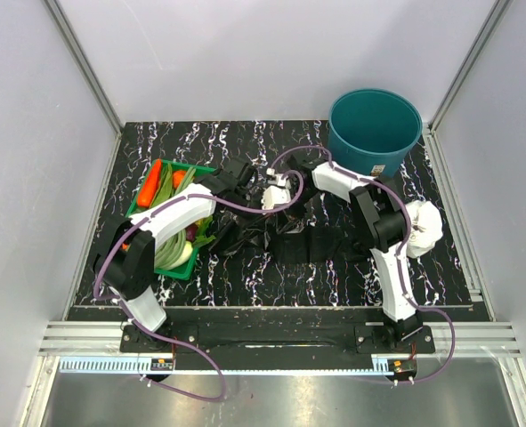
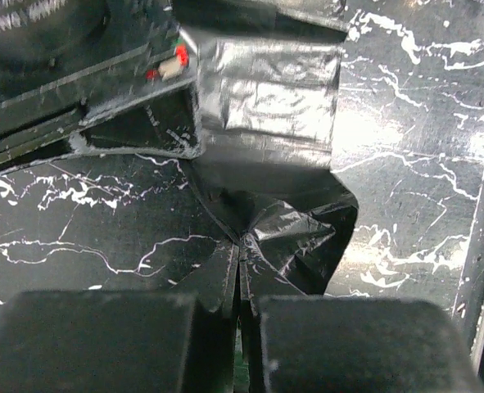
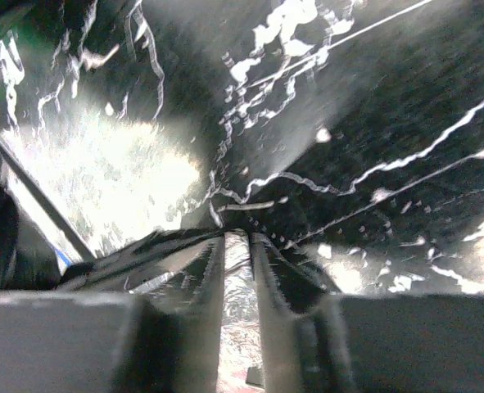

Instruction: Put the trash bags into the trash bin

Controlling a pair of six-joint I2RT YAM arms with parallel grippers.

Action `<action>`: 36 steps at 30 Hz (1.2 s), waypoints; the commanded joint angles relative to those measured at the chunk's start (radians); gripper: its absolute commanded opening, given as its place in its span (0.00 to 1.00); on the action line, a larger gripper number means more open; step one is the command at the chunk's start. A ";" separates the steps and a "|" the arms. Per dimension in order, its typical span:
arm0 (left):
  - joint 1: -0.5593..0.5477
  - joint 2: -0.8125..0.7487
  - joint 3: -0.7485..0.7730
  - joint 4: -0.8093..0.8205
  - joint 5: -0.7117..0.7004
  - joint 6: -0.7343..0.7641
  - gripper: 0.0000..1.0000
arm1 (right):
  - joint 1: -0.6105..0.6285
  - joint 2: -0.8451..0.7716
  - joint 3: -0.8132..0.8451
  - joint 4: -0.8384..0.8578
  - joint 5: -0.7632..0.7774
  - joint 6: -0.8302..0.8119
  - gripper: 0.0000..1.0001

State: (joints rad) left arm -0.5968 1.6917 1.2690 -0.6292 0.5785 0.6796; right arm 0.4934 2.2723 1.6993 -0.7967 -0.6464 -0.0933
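Note:
Black glossy trash bags (image 1: 276,233) lie crumpled in the middle of the marbled table. My left gripper (image 1: 241,181) is shut on a pinched corner of one trash bag (image 2: 270,115), whose film fans out ahead of the fingertips (image 2: 225,282). Close opposite it, my right gripper (image 1: 272,193) hovers low over the same heap. Its jaws (image 3: 237,241) stand a narrow gap apart, and crinkled film (image 3: 238,303) shows in that gap. The teal trash bin (image 1: 375,130) stands upright at the back right, away from both grippers.
A shallow green tray (image 1: 184,267) of vegetables sits at the left, partly under my left arm. A white crumpled wad (image 1: 425,227) lies right of my right arm. Grey walls enclose the table on three sides.

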 commanded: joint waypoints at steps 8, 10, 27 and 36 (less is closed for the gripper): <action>-0.001 -0.038 0.003 -0.075 -0.144 0.129 0.00 | -0.050 -0.206 -0.027 -0.128 -0.097 -0.361 0.76; -0.003 -0.035 0.001 -0.076 -0.134 0.133 0.00 | -0.049 -0.204 -0.024 -0.133 -0.117 -0.394 0.77; -0.003 -0.055 0.030 -0.150 -0.066 0.242 0.00 | -0.004 -0.039 0.154 -0.124 -0.254 -0.631 0.82; -0.004 -0.040 0.053 -0.164 -0.063 0.250 0.00 | 0.028 -0.010 0.123 -0.174 -0.348 -0.741 0.83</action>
State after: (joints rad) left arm -0.5976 1.6875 1.2747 -0.7933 0.4725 0.9066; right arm 0.4934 2.2616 1.8130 -0.9466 -0.9115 -0.7647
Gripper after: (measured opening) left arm 0.013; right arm 0.830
